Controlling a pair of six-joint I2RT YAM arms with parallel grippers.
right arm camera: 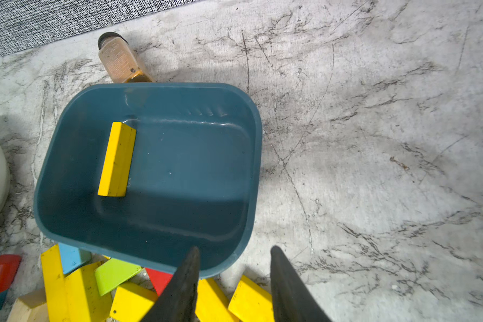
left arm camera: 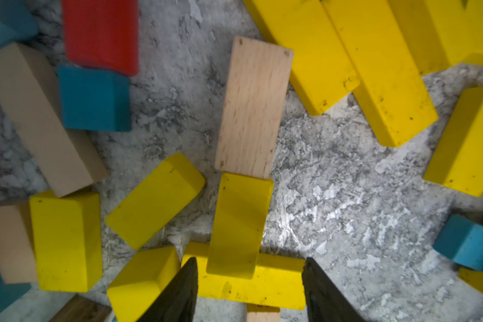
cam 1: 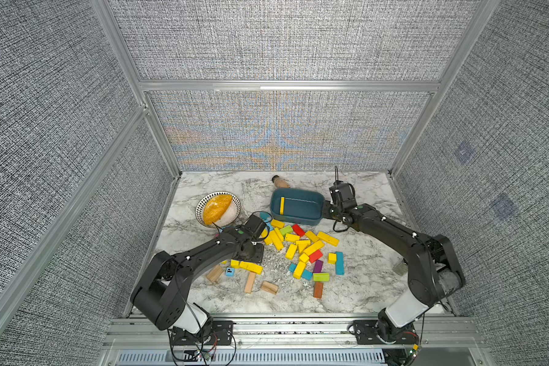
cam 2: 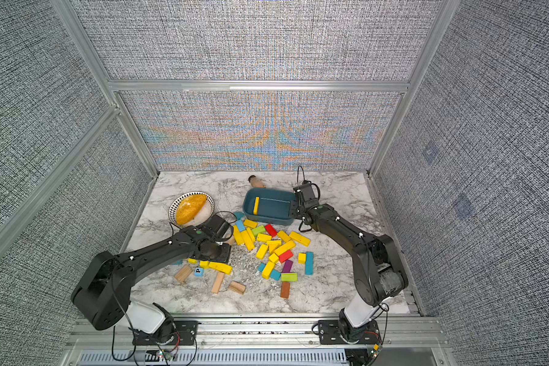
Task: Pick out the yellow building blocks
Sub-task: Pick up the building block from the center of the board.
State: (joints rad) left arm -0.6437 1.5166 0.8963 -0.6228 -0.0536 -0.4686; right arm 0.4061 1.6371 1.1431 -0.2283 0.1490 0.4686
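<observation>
Most yellow building blocks (cam 1: 313, 248) lie in a mixed heap in the middle of both top views, and one yellow block (right arm camera: 117, 160) lies in the blue tub (right arm camera: 195, 172) just above the heap. The left gripper (left arm camera: 250, 260) has a yellow bar (left arm camera: 279, 287) between its fingers, but I cannot tell if it squeezes. The right gripper (right arm camera: 235, 247) stands partly open, empty, at the tub's rim.

the left gripper (left arm camera: 250, 259) straddles a yellow bar (left arm camera: 279, 287), but another yellow block (left arm camera: 239, 223) lies across its middle, so honestly can't tell if the fingers (left arm camera: 179, 292) pinch it. Beyond the right gripper (right arm camera: 234, 247), the bin (right arm camera: 255, 167) hides the base of the bottle (right arm camera: 120, 61).
</observation>
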